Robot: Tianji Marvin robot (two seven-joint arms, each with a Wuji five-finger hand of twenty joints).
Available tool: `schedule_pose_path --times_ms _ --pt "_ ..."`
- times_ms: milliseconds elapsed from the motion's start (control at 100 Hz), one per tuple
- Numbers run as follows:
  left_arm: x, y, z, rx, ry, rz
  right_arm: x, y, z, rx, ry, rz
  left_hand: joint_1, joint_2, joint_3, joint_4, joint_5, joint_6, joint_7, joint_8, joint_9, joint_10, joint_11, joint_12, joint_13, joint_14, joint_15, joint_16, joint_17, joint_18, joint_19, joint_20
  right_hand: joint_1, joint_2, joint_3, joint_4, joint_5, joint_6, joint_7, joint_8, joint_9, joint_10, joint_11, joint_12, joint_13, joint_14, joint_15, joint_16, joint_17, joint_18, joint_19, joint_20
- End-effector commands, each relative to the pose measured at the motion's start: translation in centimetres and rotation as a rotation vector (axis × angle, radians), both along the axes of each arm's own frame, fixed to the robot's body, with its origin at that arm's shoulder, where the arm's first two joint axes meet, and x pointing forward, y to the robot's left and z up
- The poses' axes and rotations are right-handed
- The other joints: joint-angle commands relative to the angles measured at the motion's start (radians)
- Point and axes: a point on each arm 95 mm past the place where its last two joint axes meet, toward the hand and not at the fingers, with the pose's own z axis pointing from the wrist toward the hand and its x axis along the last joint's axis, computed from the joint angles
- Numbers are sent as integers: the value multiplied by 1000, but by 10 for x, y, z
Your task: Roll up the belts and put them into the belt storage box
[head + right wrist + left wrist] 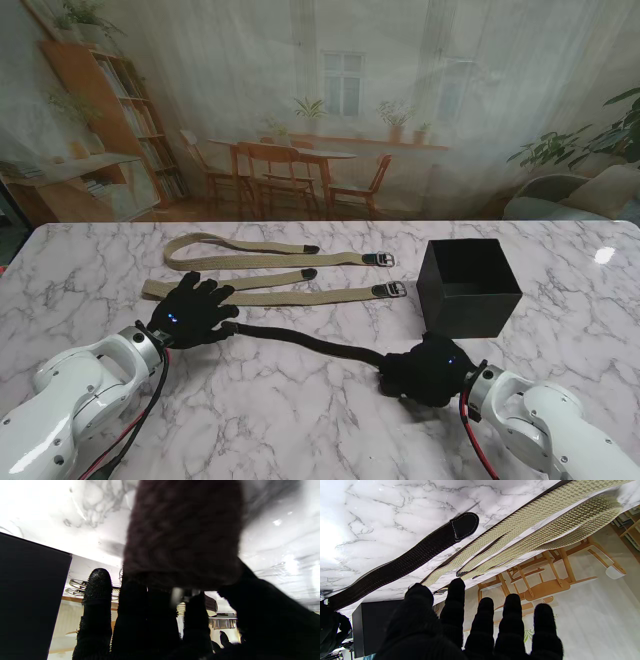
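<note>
The right hand [430, 368], gloved in black, sits near the front edge of the marble table [300, 420], right of its middle, with its fingers curled around one end of the black belt [300, 343]; the right wrist view shows a blurred dark woven mass [182, 535] pressed close among those fingers, so the hand is grasping that belt. From there the black belt runs leftward across the marble to its leather tip [465, 525], which lies just beside the left hand [190, 312]. The left hand hovers palm down toward the table's left side, its fingers [482, 620] spread and closed on nothing, the fingertips reaching over the near beige belt [270, 293].

The surface is white marble with grey veins, glossy, with a bright glare spot near its far right corner. Just beyond the right hand stands the black storage box [468, 288], open at the top and showing a dark inside. Farther from me, two beige woven belts lie stretched side by side across the middle of the table, the far beige belt [260, 252] looped at its left end, both with metal buckles [388, 274] pointing toward the box.

Past the far edge hangs a printed backdrop [330, 100] of a room: wooden dining table and chairs, a bookshelf, a window, potted plants.
</note>
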Motion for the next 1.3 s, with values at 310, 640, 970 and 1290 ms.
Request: schedule_pose_path --times_ms 310,640,970,1290 --pt "0 0 -2 7 15 4 -1 4 -5 42 46 -24 26 13 -10 -20 14 5 8 11 -24 12 -13 8 13 7 -11 -3 -19 36 -36 -11 209 192 73 91 108 -293 -16 -31 176 -38 123 67 138 13 107 56 14 132 13 30" --pt "0 1 -3 5 16 4 -4 4 -5 36 102 -19 26 13 -10 -19 16 5 10 12 -23 12 -12 8 13 7 -10 -2 -21 36 -37 -11 111 40 79 -58 399 -47 295 -115 56 -51 -125 0 -5 -34 -22 21 -60 79 -43 48" --pt "0 1 -4 7 19 3 -10 6 17 -73 182 22 22 14 -11 -19 16 5 8 11 -23 12 -12 8 14 7 -11 -3 -23 38 -43 -14 -135 124 84 145 273 257 -68 77 -98 3 -240 -20 -133 0 -85 -16 -125 32 -78 44" --pt "0 2 -4 6 17 5 -10 6 38 -158 238 35 20 16 -11 -19 16 5 8 10 -24 12 -12 8 13 6 -11 -3 -23 38 -50 -18 24 -116 558 234 162 316 -147 97 -191 21 -319 -78 -198 15 -121 -47 -131 2 -104 28"
